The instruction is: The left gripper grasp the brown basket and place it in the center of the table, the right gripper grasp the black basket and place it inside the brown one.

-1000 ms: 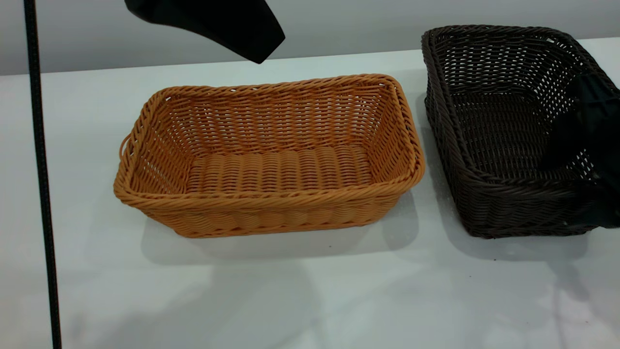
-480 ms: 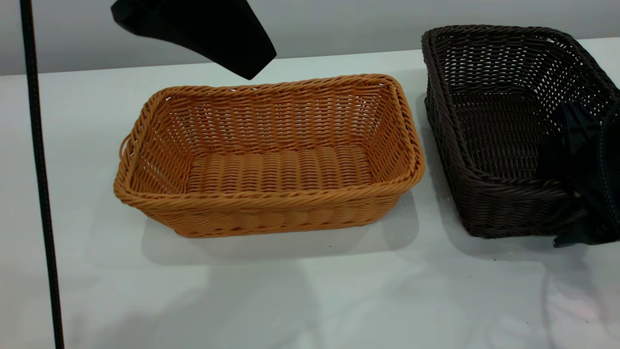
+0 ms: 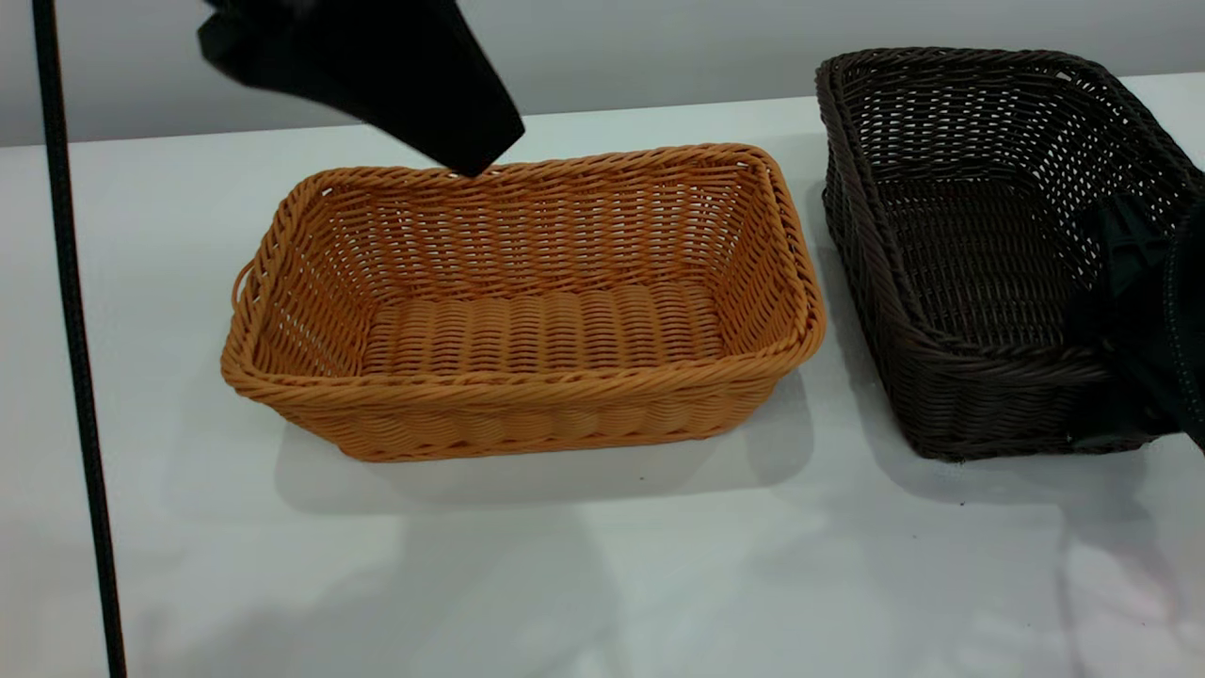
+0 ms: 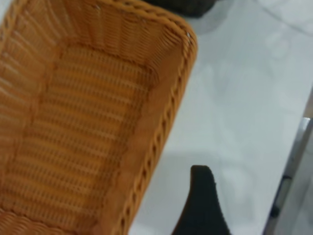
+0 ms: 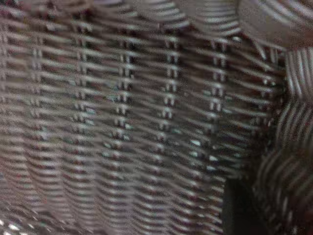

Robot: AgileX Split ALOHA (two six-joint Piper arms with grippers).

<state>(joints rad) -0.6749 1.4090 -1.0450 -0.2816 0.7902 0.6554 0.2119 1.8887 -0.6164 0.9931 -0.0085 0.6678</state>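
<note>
The brown basket (image 3: 527,311) stands upright on the white table (image 3: 602,565), left of centre; it also fills the left wrist view (image 4: 88,122). My left gripper (image 3: 469,162) hovers over the basket's far rim and holds nothing. One of its fingers (image 4: 203,200) shows over bare table beside the basket, the other is out of view. The black basket (image 3: 979,245) stands at the right, close to the brown one. My right gripper (image 3: 1125,311) grips that basket's near end wall. The dark weave (image 5: 127,122) fills the right wrist view, with one finger (image 5: 239,210) against it.
A thin black cable (image 3: 71,339) hangs down the left side of the exterior view. The grey wall runs behind the table's far edge. Bare tabletop lies in front of both baskets.
My left gripper has moved down and to the left, towards the brown basket's far rim. My right gripper has shifted at the black basket's end wall, and that basket has moved slightly.
</note>
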